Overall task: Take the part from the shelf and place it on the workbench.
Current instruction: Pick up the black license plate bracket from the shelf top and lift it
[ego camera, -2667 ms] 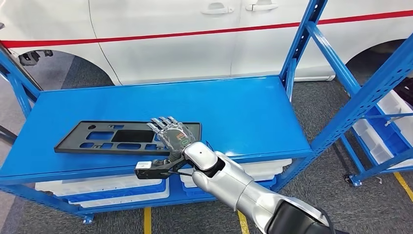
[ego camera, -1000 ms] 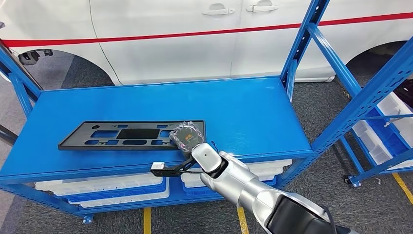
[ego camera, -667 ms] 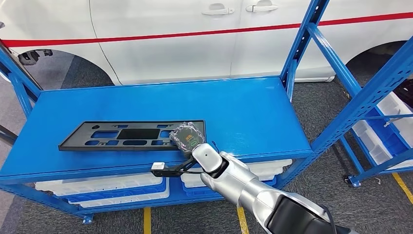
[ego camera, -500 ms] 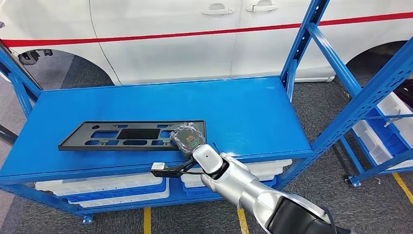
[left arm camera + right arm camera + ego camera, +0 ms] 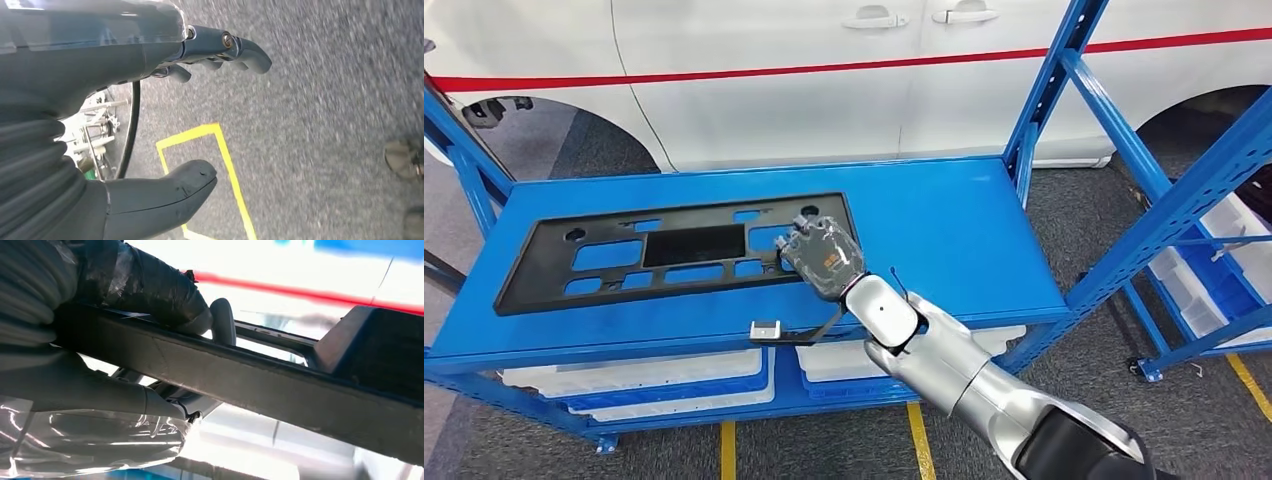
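Gripping the near right end of the black panel [image 5: 664,250], the right hand [image 5: 822,255] has its fingers [image 5: 150,287] wrapped over the edge and the thumb beneath; against half a second ago the part has tilted up off the blue shelf [image 5: 944,230], its far end apparently still close to the deck, so the lift looks begun (carrying to the workbench remains); the left hand [image 5: 130,100] hangs over grey floor, fingers apart, holding nothing; blue uprights [image 5: 1049,85] flank the shelf's right side and could catch the long panel; a white car [image 5: 824,70] stands behind.
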Controlling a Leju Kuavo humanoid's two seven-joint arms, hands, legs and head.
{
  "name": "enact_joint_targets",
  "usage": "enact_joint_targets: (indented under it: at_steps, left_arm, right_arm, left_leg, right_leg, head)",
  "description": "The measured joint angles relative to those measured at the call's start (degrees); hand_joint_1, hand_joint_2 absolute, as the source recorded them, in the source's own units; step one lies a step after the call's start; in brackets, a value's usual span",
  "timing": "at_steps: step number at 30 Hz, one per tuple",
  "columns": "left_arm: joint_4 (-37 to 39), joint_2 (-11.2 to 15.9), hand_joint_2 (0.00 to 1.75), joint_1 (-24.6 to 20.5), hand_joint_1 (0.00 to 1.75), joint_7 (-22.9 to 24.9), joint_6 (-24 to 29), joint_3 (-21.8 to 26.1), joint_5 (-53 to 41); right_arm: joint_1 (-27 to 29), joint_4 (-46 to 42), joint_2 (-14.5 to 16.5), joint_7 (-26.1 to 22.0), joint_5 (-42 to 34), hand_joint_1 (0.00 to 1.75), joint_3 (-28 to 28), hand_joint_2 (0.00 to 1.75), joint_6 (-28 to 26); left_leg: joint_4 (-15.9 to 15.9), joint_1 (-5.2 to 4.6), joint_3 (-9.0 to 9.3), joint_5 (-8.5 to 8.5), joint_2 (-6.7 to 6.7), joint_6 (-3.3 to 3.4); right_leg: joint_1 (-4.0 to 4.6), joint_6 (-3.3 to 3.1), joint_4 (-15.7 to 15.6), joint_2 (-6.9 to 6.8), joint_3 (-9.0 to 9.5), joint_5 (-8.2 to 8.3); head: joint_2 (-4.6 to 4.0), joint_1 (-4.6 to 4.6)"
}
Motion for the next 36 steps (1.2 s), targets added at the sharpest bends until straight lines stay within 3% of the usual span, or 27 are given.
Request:
enact_joint_targets:
  at_steps: [1, 2, 3, 4, 6, 8, 11, 12, 14, 16, 17, 18, 19, 22, 24, 27, 28, 29, 31, 32, 33, 34, 36]
  left_arm:
    - [-0.04, 0.00, 1.75, 0.00, 0.00, -0.05, 0.14, -0.01, 0.00]
    - [-0.04, -0.01, 1.75, 0.00, 0.00, -0.10, 0.26, -0.02, 0.00]
    - [-0.04, -0.01, 1.75, 0.00, 0.00, -0.15, 0.34, -0.03, -0.01]
    - [-0.04, -0.02, 1.75, 0.00, 0.00, -0.18, 0.38, -0.05, -0.01]
    - [-0.07, -0.03, 1.75, -0.01, 0.00, -0.20, 0.39, -0.13, 0.01]
    - [-0.11, -0.03, 1.75, -0.02, 0.00, -0.20, 0.40, -0.18, 0.01]
    - [-0.15, -0.07, 1.75, 0.06, 0.00, -0.13, 0.38, -0.20, -0.01]
    - [-0.16, -0.07, 1.75, 0.11, 0.00, -0.08, 0.37, -0.20, -0.01]
    - [-0.19, -0.07, 1.75, 0.15, 0.00, 0.02, 0.34, -0.20, -0.01]
    - [-0.20, -0.07, 1.75, 0.11, 0.00, 0.05, 0.33, -0.20, -0.01]
    - [-0.20, -0.07, 1.75, 0.10, 0.00, 0.07, 0.33, -0.20, -0.01]
    - [-0.20, -0.07, 1.75, 0.10, 0.00, 0.07, 0.33, -0.20, -0.01]
    - [-0.21, -0.07, 1.75, 0.10, 0.00, 0.07, 0.31, -0.20, -0.01]
    - [-0.52, -0.08, 1.75, 0.03, 0.00, 0.08, 0.15, -0.21, -0.01]
    - [-0.90, -0.21, 1.75, 0.01, 0.00, 0.08, -0.20, -0.23, -0.01]
    - [-1.42, -0.56, 1.75, 0.07, 0.00, 0.13, -0.83, -0.24, -0.01]
    - [-1.62, -0.68, 1.75, 0.08, 0.00, 0.14, -0.95, -0.23, -0.01]
    - [-1.83, -0.82, 1.75, 0.09, 0.00, 0.15, -1.02, -0.23, -0.01]
    - [-2.16, -1.07, 1.75, 0.10, 0.00, 0.16, -1.24, -0.22, -0.01]
    - [-2.26, -1.19, 1.75, 0.12, 0.00, 0.16, -1.37, -0.22, 0.00]
    - [-2.32, -1.31, 1.75, 0.13, 0.00, 0.16, -1.50, -0.22, 0.00]
    - [-2.38, -1.45, 1.75, 0.13, 0.00, 0.16, -1.59, -0.22, 0.00]
    - [-2.50, -1.71, 1.75, 0.12, 0.00, 0.15, -1.71, -0.22, -0.01]
  right_arm:
    - [-0.06, -1.16, -0.87, -0.09, 0.87, 1.75, -0.22, 1.75, -0.31]
    - [-0.08, -2.26, -1.71, -0.18, 1.60, 1.75, -0.44, 1.75, -0.53]
    - [-0.11, -3.31, -2.52, -0.29, 2.20, 1.75, -0.65, 1.75, -0.68]
    - [-0.18, -4.36, -3.27, -0.40, 2.67, 1.75, -0.88, 1.75, -0.76]
    - [-0.47, -6.27, -4.45, -0.60, 3.15, 1.75, -1.33, 1.75, -0.82]
    - [-0.83, -8.02, -5.35, -0.84, 3.29, 1.75, -1.61, 1.75, -0.87]
    - [-1.18, -10.15, -6.28, -1.31, 3.30, 1.75, -1.70, 1.75, -0.83]
    - [-1.24, -10.71, -6.49, -1.44, 3.29, 1.75, -1.69, 1.75, -0.77]
    - [-1.36, -11.62, -6.85, -1.59, 3.24, 1.75, -1.69, 1.75, -0.66]
    - [-1.38, -12.22, -7.09, -1.62, 3.22, 1.75, -1.69, 1.75, -0.64]
    - [-1.37, -12.39, -7.20, -1.62, 3.22, 1.75, -1.68, 1.75, -0.64]
    - [-1.35, -12.48, -7.31, -1.64, 3.22, 1.75, -1.68, 1.75, -0.63]
    - [-1.35, -12.59, -7.42, -1.66, 3.18, 1.75, -1.68, 1.75, -0.58]
    - [-1.41, -13.33, -7.78, -1.75, 2.61, 1.75, -1.68, 1.75, -0.05]
    - [-1.49, -14.00, -8.00, -1.98, 1.69, 1.75, -1.64, 1.75, 0.56]
    - [-1.51, -15.09, -8.60, -2.41, -0.13, 1.75, -1.59, 1.75, 1.39]
    - [-1.50, -15.50, -8.93, -2.53, -0.82, 1.75, -1.59, 1.75, 1.63]
    - [-1.48, -15.94, -9.30, -2.68, -1.57, 1.75, -1.59, 1.75, 1.85]
    - [-1.28, -16.88, -9.90, -3.12, -3.11, 1.75, -1.58, 1.75, 2.24]
    - [-1.07, -17.35, -10.19, -3.38, -3.78, 1.75, -1.57, 1.75, 2.37]
    - [-0.82, -17.86, -10.47, -3.64, -4.39, 1.75, -1.55, 1.75, 2.47]
    - [-0.57, -18.40, -10.74, -3.88, -4.89, 1.75, -1.52, 1.75, 2.55]
    - [-0.27, -19.73, -11.36, -4.27, -5.66, 1.75, -1.49, 1.75, 2.66]
  left_leg:
    - [0.18, 0.01, -0.24, 0.03, 0.01, 0.02]
    - [0.47, 0.05, -0.51, 0.02, 0.01, 0.00]
    - [0.81, 0.12, -0.80, 0.00, 0.00, -0.06]
    - [1.27, 0.25, -1.14, -0.07, 0.00, -0.21]
    - [2.41, 0.46, -1.97, -0.31, -0.04, -0.87]
    - [3.39, 0.38, -2.66, -0.35, -0.14, -1.77]
    - [3.86, 0.34, -3.33, 0.10, -0.27, -3.02]
    - [4.39, 0.45, -3.79, -0.58, -0.27, -3.37]
    - [8.41, 0.65, -5.45, -4.44, -0.25, -3.83]
    - [15.65, 0.68, -7.67, -9.32, -0.24, -4.15]
    - [18.52, 0.68, -8.19, -10.58, -0.24, -4.20]
    - [19.63, 0.68, -7.81, -10.67, -0.24, -4.14]
    - [18.52, 0.67, -6.32, -9.75, -0.24, -3.97]
    - [7.09, 0.38, 1.98, -6.82, -0.27, -2.91]
    - [2.69, -0.07, 4.48, -6.68, -0.31, -2.48]
    - [1.51, -0.10, 4.00, -5.09, -0.18, -1.73]
    - [1.14, 0.03, 3.61, -4.29, -0.05, -1.25]
    - [0.85, 0.16, 3.04, -3.47, 0.09, -0.86]
    - [0.94, 0.02, 1.39, -2.14, 0.21, -0.42]
    - [1.07, -0.06, 0.46, -1.55, 0.22, -0.42]
    - [1.26, -0.11, -0.47, -0.99, 0.22, -0.44]
    - [1.54, -0.13, -1.40, -0.49, 0.23, -0.51]
    - [2.33, -0.14, -3.13, 0.30, 0.22, -0.75]
  right_leg:
    - [-0.13, 0.19, 3.57, 0.01, -1.50, -1.48]
    - [-0.33, 0.41, 5.84, -0.01, -2.43, -1.96]
    - [-0.57, 0.65, 6.13, -0.03, -2.45, -1.34]
    - [-0.85, 0.92, 4.17, -0.09, -1.37, 0.25]
    - [-1.28, 1.34, -2.89, -0.17, 2.34, 3.44]
    - [-1.19, 0.86, -6.67, 0.06, 4.03, 4.74]
    - [-0.96, -0.76, -6.71, 0.20, 3.09, 5.19]
    - [-1.00, -1.35, -6.70, 0.10, 2.67, 5.57]
    - [-1.11, -2.36, -6.88, -0.13, 1.65, 6.52]
    - [-0.89, -2.72, -6.85, -0.24, 0.43, 7.45]
    - [-0.76, -2.75, -6.82, -0.29, -0.18, 7.90]
    - [-0.62, -2.74, -6.80, -0.34, -0.77, 8.35]
    - [-0.50, -2.69, -6.78, -0.35, -1.32, 8.80]
    - [-0.28, -2.27, -6.80, -0.34, -2.49, 10.14]
    - [-0.37, -1.56, -7.10, -0.37, -2.61, 11.06]
    - [-0.52, -0.31, -7.60, -0.36, -2.74, 11.66]
    - [-0.53, -0.07, -6.84, -0.34, -3.10, 10.35]
    - [-0.56, 0.13, -4.84, -0.32, -3.78, 7.96]
    - [-0.65, 0.42, 2.07, -0.30, -5.64, 2.23]
    - [-0.67, 0.59, 5.55, -0.30, -6.26, 0.61]
    - [-0.67, 0.71, 7.65, -0.31, -6.17, 0.41]
    - [-0.67, 0.75, 7.91, -0.31, -5.17, 1.33]
    - [-0.65, 0.52, 2.46, -0.32, -0.27, 3.80]
  head:
    - [0.00, -0.01]
    - [0.00, -0.01]
    - [0.00, -0.01]
    - [0.00, -0.01]
    - [0.00, -0.01]
    - [0.00, -0.01]
    - [0.00, -0.02]
    - [0.00, -0.03]
    - [0.00, -0.04]
    - [0.00, -0.04]
    - [0.00, -0.04]
    - [0.00, -0.04]
    - [0.00, -0.04]
    - [0.00, -0.03]
    - [0.00, -0.03]
    - [0.00, -0.04]
    - [0.00, -0.03]
    - [0.00, -0.01]
    - [0.00, -0.01]
    - [0.00, -0.01]
    - [0.00, -0.02]
    - [0.00, -0.01]
    - [0.00, -0.01]
